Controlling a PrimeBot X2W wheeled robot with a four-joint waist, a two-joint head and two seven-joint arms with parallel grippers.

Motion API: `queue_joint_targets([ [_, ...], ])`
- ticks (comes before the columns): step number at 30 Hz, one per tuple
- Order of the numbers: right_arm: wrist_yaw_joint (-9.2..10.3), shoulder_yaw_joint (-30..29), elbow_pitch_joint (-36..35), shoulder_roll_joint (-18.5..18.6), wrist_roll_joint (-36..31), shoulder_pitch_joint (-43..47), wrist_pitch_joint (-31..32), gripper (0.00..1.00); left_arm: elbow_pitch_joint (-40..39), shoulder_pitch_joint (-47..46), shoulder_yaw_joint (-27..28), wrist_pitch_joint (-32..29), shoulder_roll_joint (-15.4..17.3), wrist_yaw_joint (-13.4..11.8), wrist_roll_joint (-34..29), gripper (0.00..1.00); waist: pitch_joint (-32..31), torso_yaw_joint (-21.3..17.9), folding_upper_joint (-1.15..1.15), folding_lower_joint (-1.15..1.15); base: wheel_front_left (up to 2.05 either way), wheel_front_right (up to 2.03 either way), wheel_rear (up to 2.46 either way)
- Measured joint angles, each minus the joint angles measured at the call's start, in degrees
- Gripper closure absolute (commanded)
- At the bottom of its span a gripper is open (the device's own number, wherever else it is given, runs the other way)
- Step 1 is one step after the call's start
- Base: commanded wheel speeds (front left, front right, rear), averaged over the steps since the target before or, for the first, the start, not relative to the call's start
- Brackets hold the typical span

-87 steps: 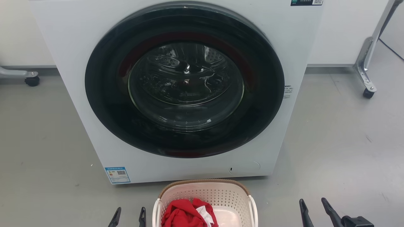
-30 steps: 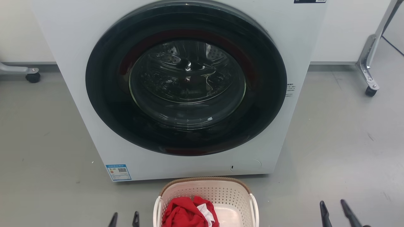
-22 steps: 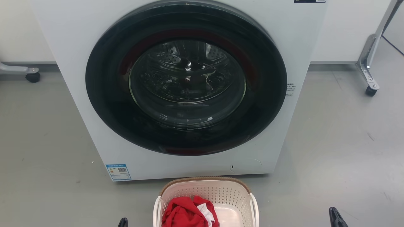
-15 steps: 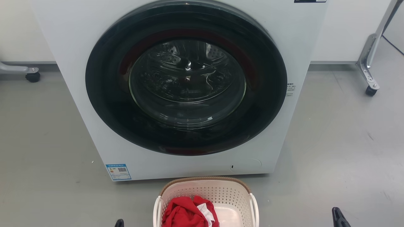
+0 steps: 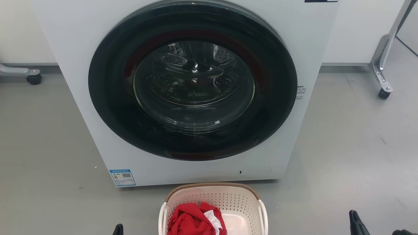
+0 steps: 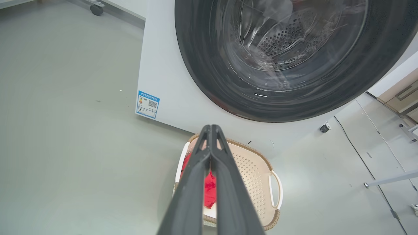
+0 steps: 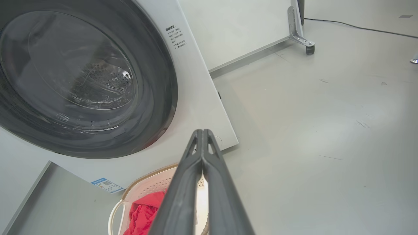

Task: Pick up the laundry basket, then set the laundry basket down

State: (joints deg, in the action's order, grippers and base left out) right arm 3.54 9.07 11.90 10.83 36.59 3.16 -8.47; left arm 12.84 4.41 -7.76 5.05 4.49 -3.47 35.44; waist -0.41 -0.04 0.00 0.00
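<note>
The laundry basket (image 5: 228, 199), cream-white and perforated with a brown rim, stands on the grey floor right in front of the washing machine (image 5: 78, 42). A red and white garment (image 5: 192, 222) lies in its left half. My left gripper (image 5: 118, 229) is low at the basket's left, clear of it. The left wrist view shows that left gripper (image 6: 211, 128) shut and empty above the basket (image 6: 253, 166). My right gripper (image 5: 356, 223) is well off to the basket's right. In the right wrist view the right gripper (image 7: 202, 131) is shut and empty, with the basket (image 7: 148, 184) below.
The washing machine's round dark door (image 5: 192, 81) is closed. Metal frame legs on castors stand at the far right (image 5: 382, 93) and far left (image 5: 32, 78). Open grey floor (image 5: 343, 156) lies on both sides of the machine and basket.
Both grippers were open beside the basket; they have shut and sunk toward the bottom edge, the right one drifting outward. The basket has not moved.
</note>
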Motion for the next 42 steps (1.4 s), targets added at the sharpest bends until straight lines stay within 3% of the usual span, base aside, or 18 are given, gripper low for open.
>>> queue_joint_targets([
  [42,-5.86,-9.6,3.1,-4.8,31.6,-4.4,8.5,1.0,2.4,-4.9,7.5,-6.8,-1.1,6.0,32.2,1.0,0.3,0.0,0.0,0.0,0.0,0.0,0.0],
])
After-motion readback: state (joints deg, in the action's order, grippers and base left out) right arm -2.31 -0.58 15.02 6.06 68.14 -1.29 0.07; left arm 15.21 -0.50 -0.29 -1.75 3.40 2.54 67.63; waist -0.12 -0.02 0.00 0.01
